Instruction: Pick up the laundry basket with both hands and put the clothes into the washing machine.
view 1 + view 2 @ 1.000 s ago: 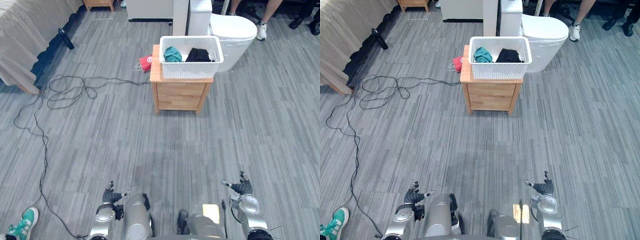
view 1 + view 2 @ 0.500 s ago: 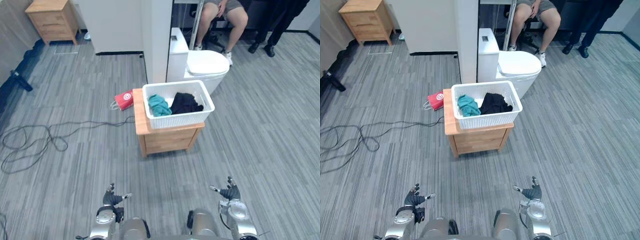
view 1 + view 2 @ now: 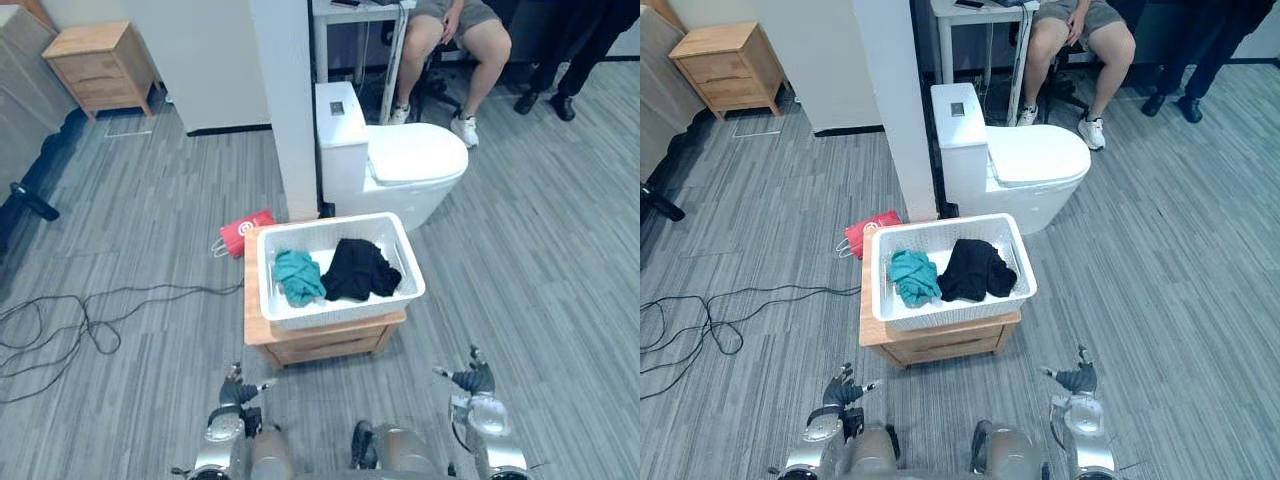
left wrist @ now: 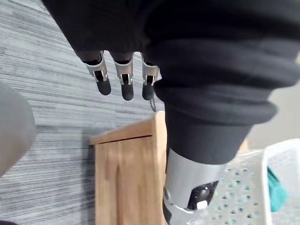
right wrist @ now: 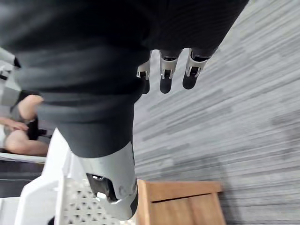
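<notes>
No word or number can be read from where I stand; the red bag [image 3: 243, 229] on the floor behind the table [image 3: 318, 343] may carry some print, but it is too small to tell.

- Grey plank floor [image 3: 560, 230] throughout.
- White pillar [image 3: 285, 110] mid-room, with a white toilet [image 3: 410, 165] just beside it.
- Low wooden cabinet [image 3: 320, 347] in front of the pillar; a red bag [image 3: 245, 232] on the floor behind it.
- Wooden nightstand [image 3: 100, 65] at the floor's far left corner.
</notes>
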You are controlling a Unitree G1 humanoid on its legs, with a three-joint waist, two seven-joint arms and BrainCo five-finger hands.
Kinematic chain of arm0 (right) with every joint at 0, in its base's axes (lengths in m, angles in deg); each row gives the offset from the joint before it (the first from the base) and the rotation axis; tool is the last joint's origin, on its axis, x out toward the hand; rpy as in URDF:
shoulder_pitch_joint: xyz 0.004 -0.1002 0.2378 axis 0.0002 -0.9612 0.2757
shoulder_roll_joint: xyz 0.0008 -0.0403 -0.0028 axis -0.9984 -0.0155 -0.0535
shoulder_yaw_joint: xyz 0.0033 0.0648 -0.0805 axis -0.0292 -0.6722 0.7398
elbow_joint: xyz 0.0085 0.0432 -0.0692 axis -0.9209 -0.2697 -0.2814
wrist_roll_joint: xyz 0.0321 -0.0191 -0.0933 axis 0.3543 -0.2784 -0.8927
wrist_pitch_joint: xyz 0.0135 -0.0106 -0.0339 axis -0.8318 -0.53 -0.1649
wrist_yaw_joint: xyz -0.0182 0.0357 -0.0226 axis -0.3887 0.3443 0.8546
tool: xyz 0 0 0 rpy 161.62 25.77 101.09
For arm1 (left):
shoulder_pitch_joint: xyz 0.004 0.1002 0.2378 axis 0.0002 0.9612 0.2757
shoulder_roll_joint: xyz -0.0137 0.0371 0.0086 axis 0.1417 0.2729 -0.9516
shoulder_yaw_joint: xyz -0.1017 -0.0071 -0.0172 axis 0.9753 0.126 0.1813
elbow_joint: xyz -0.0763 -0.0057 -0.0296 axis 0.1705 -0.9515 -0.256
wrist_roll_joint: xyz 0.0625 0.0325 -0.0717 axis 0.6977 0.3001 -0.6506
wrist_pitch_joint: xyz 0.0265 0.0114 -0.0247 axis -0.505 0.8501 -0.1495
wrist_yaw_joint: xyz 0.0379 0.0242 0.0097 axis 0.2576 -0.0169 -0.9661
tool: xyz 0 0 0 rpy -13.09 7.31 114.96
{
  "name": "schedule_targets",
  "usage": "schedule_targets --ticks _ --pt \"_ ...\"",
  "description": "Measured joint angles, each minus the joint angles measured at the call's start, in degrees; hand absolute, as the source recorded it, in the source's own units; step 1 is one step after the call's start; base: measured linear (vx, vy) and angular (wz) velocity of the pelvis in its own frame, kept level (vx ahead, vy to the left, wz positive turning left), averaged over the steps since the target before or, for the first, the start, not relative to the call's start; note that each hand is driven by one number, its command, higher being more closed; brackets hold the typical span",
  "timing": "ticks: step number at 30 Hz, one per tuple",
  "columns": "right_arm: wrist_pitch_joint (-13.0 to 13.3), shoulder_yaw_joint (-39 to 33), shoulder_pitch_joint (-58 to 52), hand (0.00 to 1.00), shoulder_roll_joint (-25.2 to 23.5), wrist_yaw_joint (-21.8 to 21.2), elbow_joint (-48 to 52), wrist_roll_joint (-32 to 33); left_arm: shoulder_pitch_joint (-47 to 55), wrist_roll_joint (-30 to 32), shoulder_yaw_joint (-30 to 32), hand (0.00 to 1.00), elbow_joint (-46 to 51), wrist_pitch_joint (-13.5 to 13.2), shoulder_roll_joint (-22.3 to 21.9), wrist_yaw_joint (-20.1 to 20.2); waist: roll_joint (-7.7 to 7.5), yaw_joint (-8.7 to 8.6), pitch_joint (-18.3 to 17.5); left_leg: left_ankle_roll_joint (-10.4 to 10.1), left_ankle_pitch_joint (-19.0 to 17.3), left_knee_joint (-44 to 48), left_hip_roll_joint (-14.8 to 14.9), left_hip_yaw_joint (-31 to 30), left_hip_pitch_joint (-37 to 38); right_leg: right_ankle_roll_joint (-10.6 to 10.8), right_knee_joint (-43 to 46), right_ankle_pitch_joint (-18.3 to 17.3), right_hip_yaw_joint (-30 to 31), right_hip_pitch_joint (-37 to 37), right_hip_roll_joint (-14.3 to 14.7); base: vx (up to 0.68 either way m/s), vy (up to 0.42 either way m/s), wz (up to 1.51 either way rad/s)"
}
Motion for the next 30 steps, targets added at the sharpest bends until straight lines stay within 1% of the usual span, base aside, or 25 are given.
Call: schedule_targets --ticks 1,2,3,4,5,6,9,11,12,15,17,18,19,20,21,22,23,24,25,26,27,28,29,30 --pt "0.0 0.0 0.0 0.0 0.0 0.2 1.3 0.0 0.3 -0.2 0.0 0.0 0.8 0.0 0.0 0.0 -0.02 0.32 0.0 0.3 -0.1 -3.9 -0.8 0.1 -0.1 0.3 -0.2 -0.2 0.2 0.3 0.0 0.23 0.068 -0.17" --pt "0.1 0.0 -0.4 0.0 0.1 0.2 3.7 0.0 1.0 -0.5 0.0 0.0 2.2 0.0 0.0 -0.1 0.18 0.31 -0.1 0.3 0.4 -11.8 -2.3 0.0 0.1 1.2 -0.1 -0.7 0.4 0.7 0.1 0.22 0.111 -0.13" --pt "0.1 -0.2 -1.1 0.0 0.5 0.3 6.6 -0.1 2.0 -0.9 0.0 0.0 3.0 -0.1 -0.2 -0.1 1.33 0.34 -0.7 0.3 5.3 -20.4 -3.5 -0.6 1.2 2.6 0.2 -1.6 0.5 0.9 0.9 0.22 0.132 -0.14" --pt "0.2 -0.3 -1.3 0.0 0.4 0.4 7.5 -0.1 2.5 -1.3 0.1 0.0 3.3 -0.1 -0.1 -0.1 1.31 0.37 -0.8 0.3 5.4 -21.6 -3.6 -0.6 1.7 3.3 0.5 -2.2 1.1 0.9 1.1 0.23 0.152 -0.1" --pt "0.0 -0.3 -2.1 0.0 -0.1 0.4 9.9 -0.3 3.4 -2.1 0.2 0.0 4.3 0.0 0.4 -0.2 -0.19 0.39 -1.1 0.3 5.6 -23.3 -5.2 -0.3 3.1 3.8 0.9 -2.5 1.8 1.1 -0.2 0.26 0.159 -0.05" --pt "0.3 -0.3 -3.5 0.0 -0.1 0.5 14.2 -0.7 5.2 -2.6 0.8 0.0 7.5 -0.1 0.3 -0.3 -1.37 0.38 -1.6 0.6 5.7 -25.5 -7.1 0.5 4.3 4.9 0.4 -3.1 2.5 1.4 -1.8 0.24 0.147 -0.01" --pt "1.5 -0.3 -3.2 0.0 0.2 1.3 17.3 -2.0 7.9 -4.2 1.7 0.0 12.0 -0.7 0.3 -0.4 -1.5 0.38 -1.7 0.7 5.7 -27.1 -8.4 1.3 5.7 5.5 -1.4 -2.8 3.2 2.4 -2.6 0.15 0.099 -0.06" --pt "1.9 0.1 -2.0 0.0 1.0 1.5 18.2 -2.9 9.3 -6.1 2.2 0.0 16.6 -1.9 0.6 -1.5 -1.51 0.49 -1.7 0.8 5.7 -28.6 -9.0 1.7 6.5 6.2 -3.6 -2.3 3.5 3.3 -2.7 0.12 0.06 -0.04" --pt "1.9 0.5 -1.5 0.0 1.5 1.5 18.2 -2.9 9.4 -6.6 2.2 0.0 17.4 -2.3 0.8 -1.7 -1.5 0.48 -1.7 0.9 5.7 -28.8 -9.1 1.7 6.4 6.3 -4.0 -2.2 3.6 3.3 -2.7 0.1 0.042 -0.09" --pt "1.9 4.0 2.8 0.0 5.5 1.5 16.8 -4.2 8.4 -7.9 1.9 0.0 18.4 -3.0 1.4 -2.8 -0.6 0.33 -1.7 1.3 6.1 -30.4 -9.6 1.7 6.2 6.5 -6.1 -0.9 4.3 3.0 -2.3 0.07 0.025 -0.13" --pt "1.9 6.7 8.6 0.0 8.9 1.6 13.3 -4.8 5.1 -8.8 -0.3 0.0 18.5 -3.0 1.5 -3.1 0.73 0.2 -1.0 1.7 6.4 -30.8 -9.6 1.0 4.9 6.0 -7.5 0.5 4.4 2.2 -1.7 0.02 0.004 -0.03" --pt "1.9 7.3 10.3 0.0 9.7 1.6 12.2 -4.8 3.8 -8.8 -1.3 0.0 18.5 -3.1 1.6 -3.4 1.01 0.27 -0.8 2.1 6.9 -30.9 -9.6 0.8 4.3 5.9 -7.4 0.7 4.4 1.6 -1.7 -0.01 0.008 0.1" --pt "1.9 8.9 13.8 0.0 11.0 1.7 9.9 -4.8 0.9 -8.8 -3.5 0.0 18.4 -3.3 1.9 -4.1 1.37 0.26 -0.6 2.7 8.1 -31.6 -10.1 0.0 2.8 5.7 -7.3 1.3 4.4 0.0 -1.7 -0.03 0.0 0.14" --pt "1.9 10.2 16.5 0.0 11.6 1.7 8.2 -4.8 -1.5 -8.8 -4.9 0.0 18.3 -3.6 1.9 -4.3 1.62 0.24 -0.1 2.5 9.0 -32.5 -10.4 -0.7 2.1 5.4 -7.3 1.5 4.4 -0.9 -1.7 -0.05 -0.004 0.15" --pt "1.9 12.3 21.6 0.0 12.2 1.7 4.8 -4.8 -6.0 -8.8 -6.9 0.0 17.6 -3.8 2.0 -4.8 2.26 0.23 1.9 2.5 9.8 -33.2 -10.4 -1.1 1.8 5.4 -7.5 2.3 4.4 -1.4 -1.7 -0.05 0.001 0.09" --pt "1.9 12.7 22.6 0.0 12.3 1.7 4.0 -4.8 -7.1 -8.8 -7.5 0.0 17.2 -3.8 2.0 -5.1 2.29 0.22 2.3 2.4 10.0 -33.4 -10.4 -1.2 1.8 5.3 -7.5 2.3 4.4 -1.5 -1.7 -0.1 0.002 0.08" --pt "1.6 14.4 26.7 0.0 12.2 1.8 0.8 -4.4 -11.8 -8.8 -9.3 0.0 14.9 -3.8 2.3 -5.6 2.39 0.28 2.6 2.5 10.8 -33.9 -10.5 -1.6 0.1 5.2 -7.4 2.6 4.3 -3.3 -1.8 -0.09 -0.003 0.07" --pt "1.5 15.1 28.4 0.0 12.2 1.8 -0.6 -4.3 -13.7 -8.7 -10.1 0.0 13.9 -3.8 2.5 -5.8 2.44 0.26 2.9 2.6 11.2 -34.1 -10.5 -1.8 -0.4 5.1 -7.4 2.9 4.2 -3.9 -1.8 -0.08 -0.01 0.06" --pt "1.4 15.7 31.2 0.0 12.2 1.8 -2.6 -4.2 -16.5 -8.7 -11.1 0.0 12.5 -3.8 2.8 -6.5 2.41 0.24 4.1 2.3 11.9 -34.6 -10.5 -2.2 -0.7 4.9 -7.4 3.4 4.2 -4.3 -1.7 -0.06 -0.009 0.05" --pt "1.2 15.7 33.7 0.0 12.3 1.9 -4.3 -3.8 -19.6 -8.7 -12.3 0.0 10.9 -3.7 3.0 -6.7 2.42 0.23 5.5 2.5 12.5 -34.7 -10.6 -2.6 -1.1 4.8 -7.3 3.6 4.2 -4.7 -1.7 -0.1 -0.01 0.03" --pt "0.9 15.7 38.0 0.0 12.4 2.1 -8.0 -3.3 -24.0 -8.6 -13.9 0.0 8.1 -3.5 3.4 -7.1 2.44 0.2 7.2 2.5 12.7 -34.7 -10.6 -3.0 -1.9 4.8 -7.0 3.7 4.3 -5.7 -1.7 -0.11 -0.008 0.04" --pt "0.9 15.7 39.5 0.0 12.4 2.3 -9.4 -2.9 -25.7 -8.5 -14.6 0.0 6.7 -3.7 3.6 -7.7 2.41 0.17 7.7 2.4 13.1 -34.9 -10.6 -3.2 -2.3 4.8 -6.8 3.8 4.3 -6.2 -1.7 -0.15 -0.003 0.02" --pt "0.8 15.8 42.1 0.0 12.8 2.7 -11.9 -2.5 -28.7 -7.4 -14.5 0.0 4.9 -3.7 3.7 -8.8 2.47 0.32 8.5 2.5 14.5 -35.8 -10.8 -3.5 -3.1 4.5 -6.8 4.5 4.3 -7.3 -1.7 -0.12 0.0 0.04" --pt "0.6 16.4 44.8 0.0 13.0 2.7 -15.6 -2.4 -32.0 -6.0 -14.6 0.0 1.4 -3.3 4.1 -9.0 2.44 0.3 8.8 2.5 15.9 -37.0 -11.0 -3.8 -3.7 4.5 -6.9 5.1 4.3 -8.4 -1.8 -0.15 -0.002 0.05"
